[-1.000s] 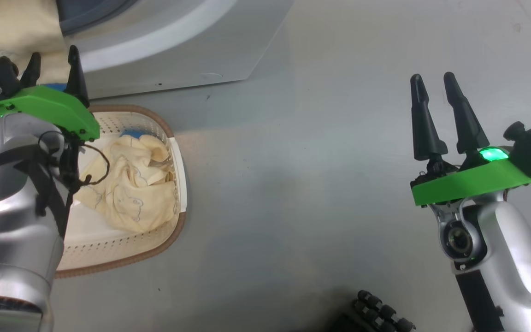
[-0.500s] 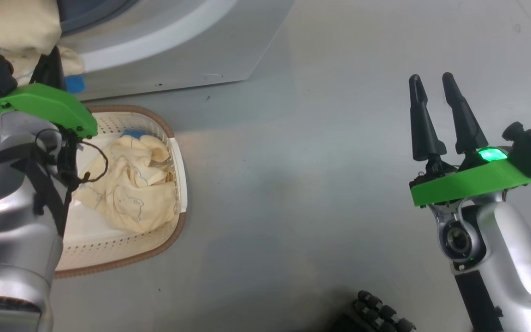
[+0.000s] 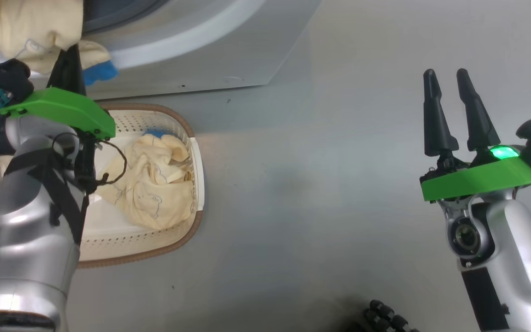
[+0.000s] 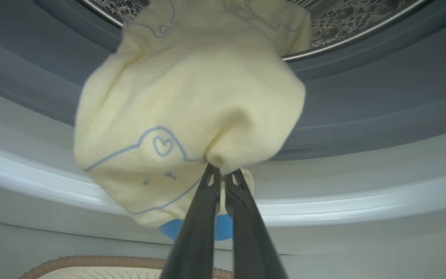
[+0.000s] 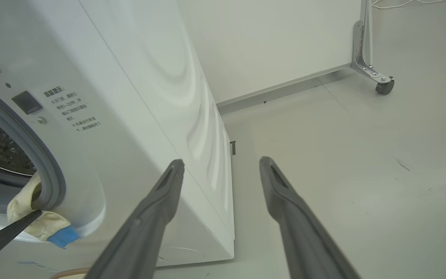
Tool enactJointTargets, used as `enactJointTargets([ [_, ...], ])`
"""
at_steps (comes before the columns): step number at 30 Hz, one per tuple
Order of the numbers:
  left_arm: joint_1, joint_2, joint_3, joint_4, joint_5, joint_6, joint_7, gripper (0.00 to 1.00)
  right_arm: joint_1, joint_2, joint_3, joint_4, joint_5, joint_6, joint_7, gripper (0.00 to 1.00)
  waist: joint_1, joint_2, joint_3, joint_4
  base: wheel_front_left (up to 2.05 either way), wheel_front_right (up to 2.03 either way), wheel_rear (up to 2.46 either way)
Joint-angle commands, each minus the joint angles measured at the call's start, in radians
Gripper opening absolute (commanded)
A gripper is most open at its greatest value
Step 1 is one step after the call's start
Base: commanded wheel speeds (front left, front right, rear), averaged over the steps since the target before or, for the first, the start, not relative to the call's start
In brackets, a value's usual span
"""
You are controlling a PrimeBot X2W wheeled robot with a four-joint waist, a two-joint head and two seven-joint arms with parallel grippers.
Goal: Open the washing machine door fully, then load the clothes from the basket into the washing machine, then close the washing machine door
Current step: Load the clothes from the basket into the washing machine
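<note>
At about two to three o'clock in the head view, the right gripper [image 3: 445, 73] hangs over bare grey floor [image 3: 316, 184] with its two dark fingers spread wide and nothing between them. At eight o'clock the basket [image 3: 173, 243] sits on the floor, with a crumpled yellow garment [image 3: 155, 189] bearing line-drawn prints inside, toward its three o'clock side. Beyond it, at ten o'clock, the left gripper [image 4: 223, 174] is pinched tight on a fold of another pale yellow garment [image 4: 184, 100] — a blue patch [image 4: 170, 231] hangs beneath — which drapes over the grey gasket [image 4: 362, 97] at the mouth of the washing machine [image 5: 130, 97]. Farthest, at twelve o'clock in the left wrist view, the steel drum [image 4: 343, 19] shows behind the cloth.
</note>
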Motion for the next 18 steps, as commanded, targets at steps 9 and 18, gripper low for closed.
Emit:
enactJointTargets([
  [9, 0.043, 0.026, 0.073, -0.189, 0.076, 0.0, -0.007, 0.0, 0.013, -0.006, -0.006, -0.038, -0.01, 0.0, -0.006, 1.0, 0.0, 0.0, -0.021, 0.047, 0.0, 0.0, 0.0],
  [18, -0.017, 0.042, 0.061, -0.241, 0.106, 0.0, -0.007, 0.0, 0.023, -0.007, 0.001, -0.03, -0.007, 0.0, -0.006, 1.0, 0.0, 0.0, -0.048, 0.061, 0.0, 0.0, 0.0],
])
